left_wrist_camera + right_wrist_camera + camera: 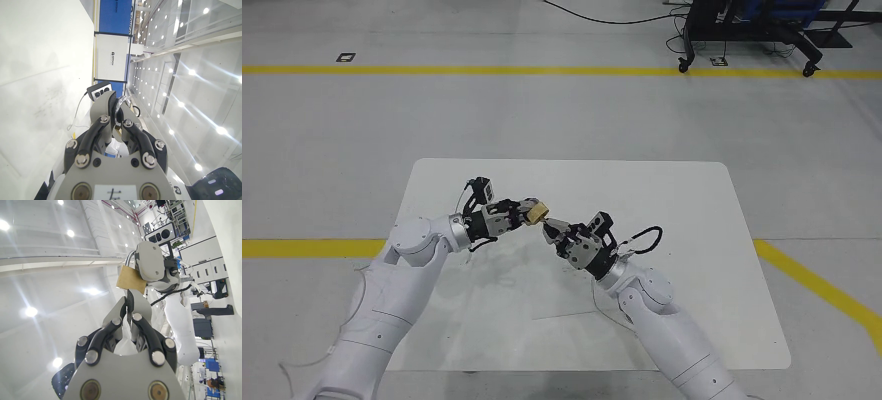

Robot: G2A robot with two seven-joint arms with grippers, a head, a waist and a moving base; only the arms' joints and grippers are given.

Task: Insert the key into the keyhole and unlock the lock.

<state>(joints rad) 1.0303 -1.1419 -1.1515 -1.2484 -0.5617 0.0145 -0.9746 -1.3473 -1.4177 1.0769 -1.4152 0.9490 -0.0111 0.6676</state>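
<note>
A brass padlock (pixel 536 211) hangs in the air above the middle of the white table (pixel 692 200). My left gripper (pixel 524 213) is shut on it, the pads clamping the silver shackle (pixel 123 102). In the right wrist view the padlock body (pixel 130 279) sits just beyond my right gripper (pixel 129 295), its underside turned toward the fingertips. My right gripper (pixel 554 232) is shut on the key, which is almost wholly hidden between the pads. A thin silver tip (pixel 549 223) points at the lock's underside; whether it is inside the keyhole I cannot tell.
Both arms meet over the table's middle, with bare tabletop all round them. A black cable loop (pixel 644 240) sticks out at the right wrist. Yellow floor lines (pixel 542 70) run behind and beside the table. A black cart (pixel 752 30) stands far back right.
</note>
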